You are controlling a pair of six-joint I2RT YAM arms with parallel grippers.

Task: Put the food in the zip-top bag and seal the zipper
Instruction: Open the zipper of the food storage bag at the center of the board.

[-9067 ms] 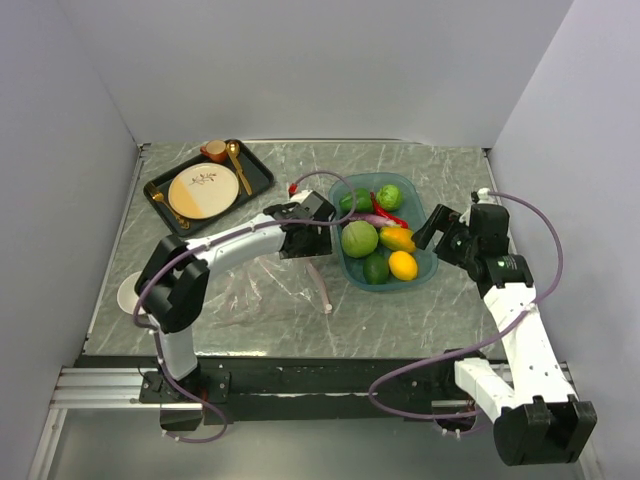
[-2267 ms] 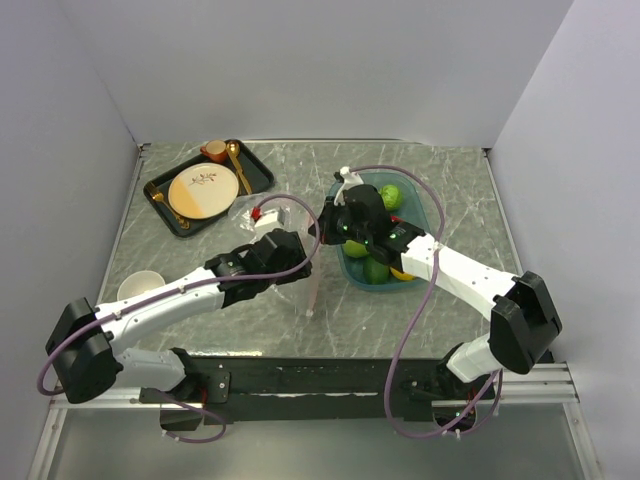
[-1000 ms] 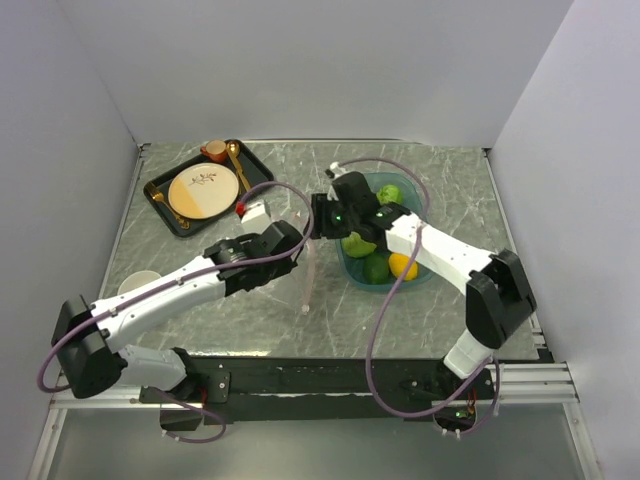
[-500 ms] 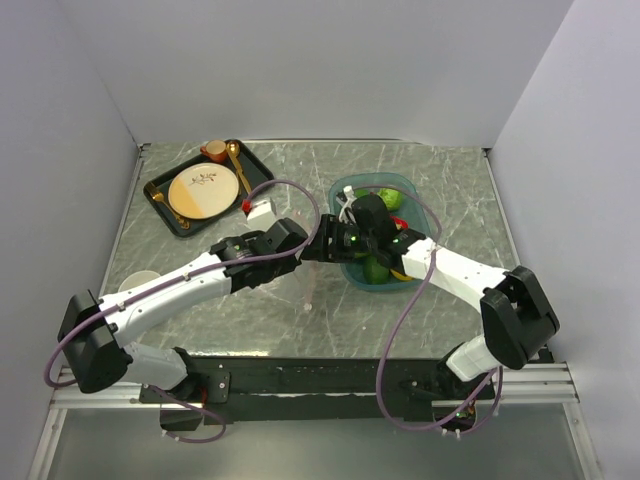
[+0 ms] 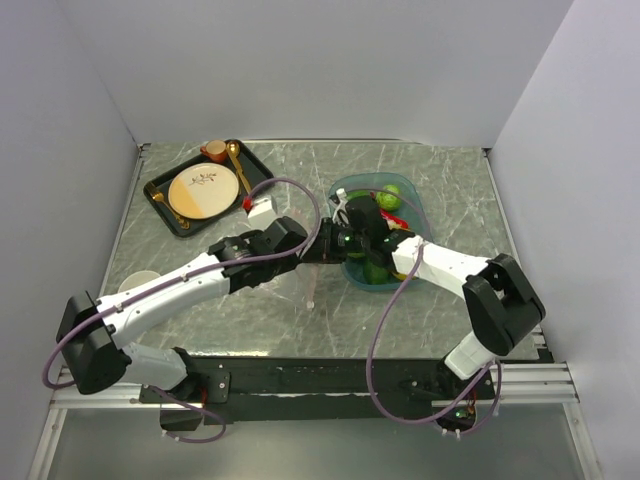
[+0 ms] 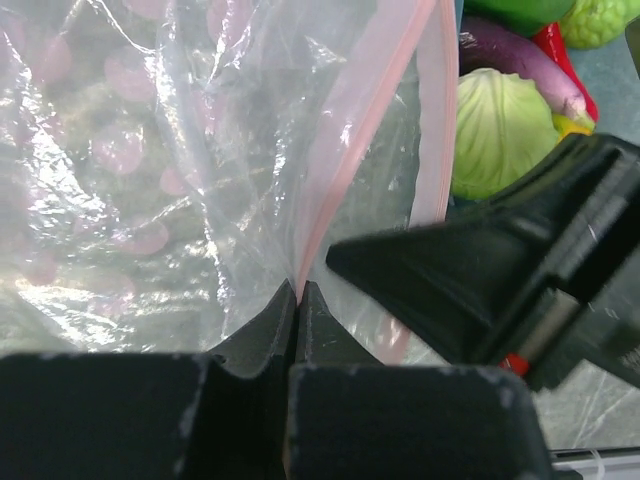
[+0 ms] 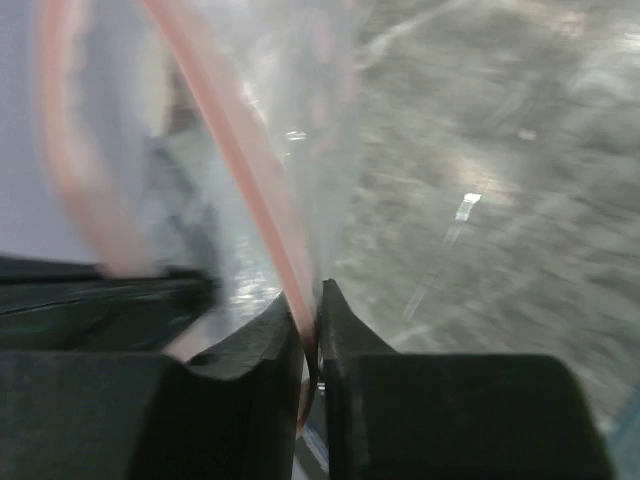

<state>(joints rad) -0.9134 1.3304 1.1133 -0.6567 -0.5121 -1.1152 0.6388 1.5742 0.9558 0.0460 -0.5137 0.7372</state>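
Your bag (image 6: 200, 180): clear, crinkled, raised near table centre, mouth unsealed, pink zipper (image 6: 350, 150) strips parted. Your food (image 6: 500, 130) lies outside it, heaped toward the right edge.

**Pink strip pinched at the bag's mouth**

The left gripper (image 6: 296, 297) clamps the zipper (image 6: 352, 150) of the clear zip-top bag (image 6: 150, 150). The right gripper (image 6: 350, 262) reaches in from the right (pinching the mouth's other side). Behind it lie a green round toy (image 6: 500, 130), an eggplant (image 6: 520, 62) and a chili (image 6: 562, 50).
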